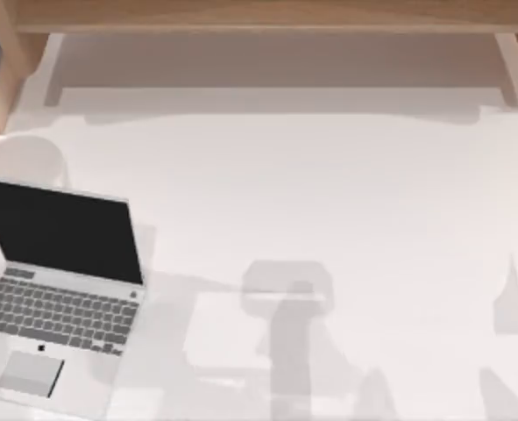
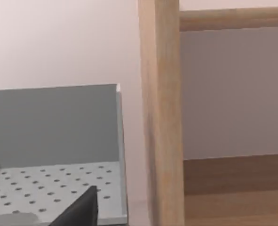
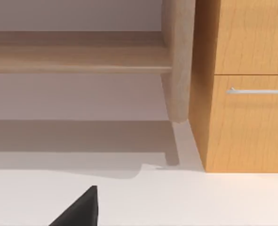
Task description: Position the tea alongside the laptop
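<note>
Laptop (image 1: 57, 289) lies open at the left side of the bench (image 1: 329, 193) in the top view, black screen tilted back, keyboard and trackpad toward the near edge; bare bench stretches to its right, w/ arm shadows across the mid and right near part. A wooden shelf (image 1: 267, 13) runs along the far edge. Where the tea sits: can't tell, so the step in hand looks like the search/approach, nothing done yet imo. Left wrist view: left end effector (image 2: 80, 212) is a dark wedge at the edge, spread or pressed together I can't tell; beyond it a grey perforated plate (image 2: 59, 188) w/ an upright grey panel, and a wooden post (image 2: 160, 113). Right wrist view: right end effector (image 3: 80, 209) likewise a dark wedge, state can't tell, over white bench, facing a wooden cabinet (image 3: 242, 117) w/ a drawer handle (image 3: 256, 90). To do it well: find the cup first, approx. centre over it, grip the wall upright so nothing spills, carry low, then set down just beside the laptop's right edge, near but not touching, clear of the lid.
</note>
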